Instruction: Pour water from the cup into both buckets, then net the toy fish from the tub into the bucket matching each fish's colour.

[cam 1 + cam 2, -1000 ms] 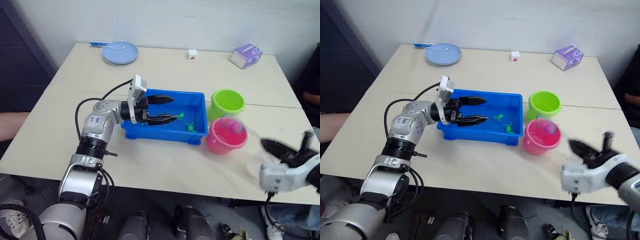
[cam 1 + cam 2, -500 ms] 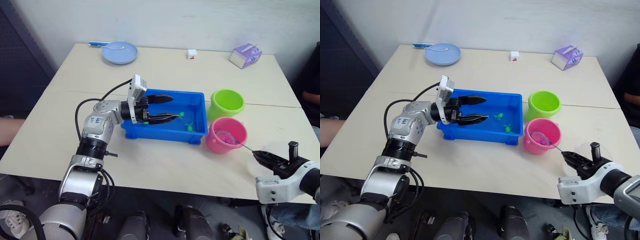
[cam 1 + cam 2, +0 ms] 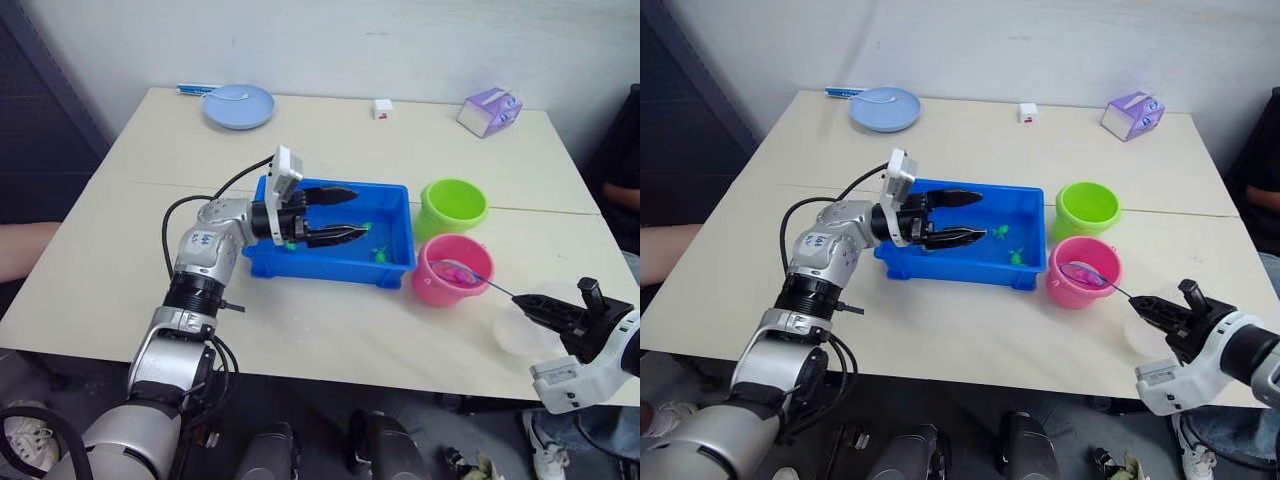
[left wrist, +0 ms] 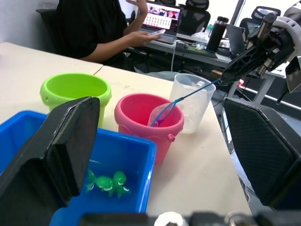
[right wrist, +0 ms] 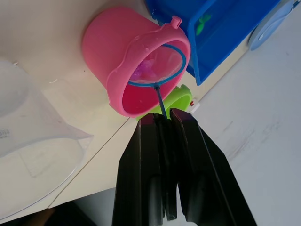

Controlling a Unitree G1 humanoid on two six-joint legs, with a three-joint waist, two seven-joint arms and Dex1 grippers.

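Right gripper (image 5: 162,123): fingers clamped together on the thin handle of the net (image 5: 156,66), over the right part of the table.
Net: a second ago its hoop was a blur above the pink bucket (image 3: 1084,272); now it sits steady over that bucket's mouth, with something pink in the mesh or just under it.
Meaning: the pink catch looks to be at the tipping-out stage, I'd say.
Left gripper (image 3: 345,213): fingers apart, holding nothing, hovering over the blue tub (image 3: 331,263); it has edged a little further along the tub.
Fish (image 4: 107,181): green ones lie together in the tub's corner nearest the buckets, still to be netted.
Green bucket (image 3: 1087,208): just behind the pink one.
Cup (image 4: 194,101): clear and upright, beside the pink bucket.
Left wrist view: shows a person seated at a desk beyond the table.
Right wrist view: shows the hoop tilted against the pink rim.
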